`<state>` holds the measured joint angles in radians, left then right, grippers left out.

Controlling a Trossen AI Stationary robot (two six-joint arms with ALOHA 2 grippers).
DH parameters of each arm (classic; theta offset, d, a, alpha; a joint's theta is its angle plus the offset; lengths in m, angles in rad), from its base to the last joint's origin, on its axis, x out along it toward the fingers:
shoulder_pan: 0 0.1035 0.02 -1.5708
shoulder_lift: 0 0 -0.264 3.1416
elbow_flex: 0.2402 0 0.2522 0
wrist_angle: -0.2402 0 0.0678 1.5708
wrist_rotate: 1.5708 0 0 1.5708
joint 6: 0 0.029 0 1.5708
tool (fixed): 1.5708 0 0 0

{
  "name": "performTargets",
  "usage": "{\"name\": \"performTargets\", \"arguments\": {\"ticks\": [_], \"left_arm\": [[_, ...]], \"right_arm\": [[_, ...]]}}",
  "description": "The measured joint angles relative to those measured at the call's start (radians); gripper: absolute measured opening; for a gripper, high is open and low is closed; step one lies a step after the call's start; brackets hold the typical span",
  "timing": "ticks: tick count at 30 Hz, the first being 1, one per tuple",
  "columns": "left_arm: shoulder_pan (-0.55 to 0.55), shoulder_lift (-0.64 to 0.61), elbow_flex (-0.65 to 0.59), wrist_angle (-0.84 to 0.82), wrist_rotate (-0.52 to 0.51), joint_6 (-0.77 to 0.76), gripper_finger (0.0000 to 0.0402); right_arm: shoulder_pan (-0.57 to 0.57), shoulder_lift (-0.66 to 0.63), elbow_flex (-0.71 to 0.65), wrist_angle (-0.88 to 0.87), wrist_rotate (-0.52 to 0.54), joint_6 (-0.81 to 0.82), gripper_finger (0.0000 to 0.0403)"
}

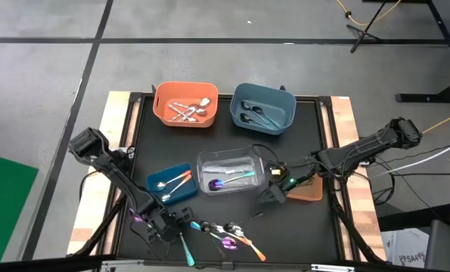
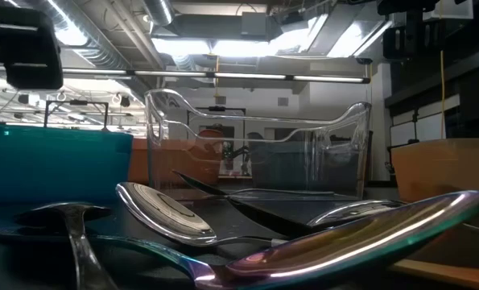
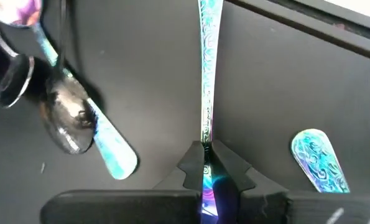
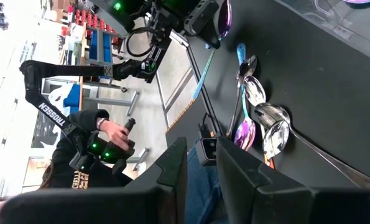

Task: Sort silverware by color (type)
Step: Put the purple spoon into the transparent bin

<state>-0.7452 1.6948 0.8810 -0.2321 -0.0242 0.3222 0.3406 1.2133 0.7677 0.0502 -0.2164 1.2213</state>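
The left tool (image 1: 181, 227) sits near the front edge of the black surface (image 1: 315, 128), just in front of the small blue bin (image 1: 158, 177), and it is clenched on the handle of a teal-handled spoon (image 3: 206, 87), which runs straight out from between its fingers. Just beside it lies the loose pile of silverware (image 1: 228, 236): a purple iridescent spoon with a teal handle (image 3: 79, 121), silver spoons and one with an orange handle.

The small blue bin holds silver spoons with orange handles. Right of that bin stands the clear bin (image 1: 231, 172), holding iridescent purple-teal pieces. Behind the clear bin, toward the far edge, the orange bin (image 1: 185, 104) holds plain silver spoons and forks, and beside it the larger blue bin (image 1: 263, 108) holds dark spoons.

The right tool (image 1: 272, 190) hangs just right of the clear bin, grasping nothing, its fingers (image 4: 172, 171) standing partly apart. A brown bin (image 1: 306, 189) lies under that arm, with its contents hidden.

Beyond the front edge, a person's hand (image 4: 115, 132) holds a control handle.
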Motion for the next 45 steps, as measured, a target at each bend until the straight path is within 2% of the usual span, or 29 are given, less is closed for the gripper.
{"name": "performTargets", "arguments": {"ticks": [9, 14, 19, 29, 34, 45], "left_arm": [[0.038, -0.053, 0.0, 0.112, -0.042, -0.041, 0.0006], [0.078, -0.054, 0.0, 0.253, -0.044, -0.106, 0.0006], [0.127, -0.054, 0.0, 0.408, -0.044, -0.164, 0.0007], [0.246, -0.054, 0.001, 0.64, -0.044, -0.164, 0.0008], [0.315, -0.054, 0.001, 0.711, -0.04, -0.163, 0.0008], [0.513, -0.054, 0.001, 0.719, -0.042, -0.163, 0.0009]], "right_arm": [[0.0, 0.0, 0.0, 0.0, 0.0, 0.0, 0.0076], [0.0, 0.0, 0.0, 0.0, -0.001, -0.003, 0.0076], [0.0, 0.0, 0.0, 0.0, -0.003, -0.077, 0.0076], [0.0, 0.0, 0.0, 0.002, -0.054, -0.131, 0.0076], [-0.001, -0.02, 0.0, 0.012, -0.101, -0.153, 0.0076], [-0.001, -0.162, 0.0, 0.009, -0.09, -0.209, 0.0076]]}}
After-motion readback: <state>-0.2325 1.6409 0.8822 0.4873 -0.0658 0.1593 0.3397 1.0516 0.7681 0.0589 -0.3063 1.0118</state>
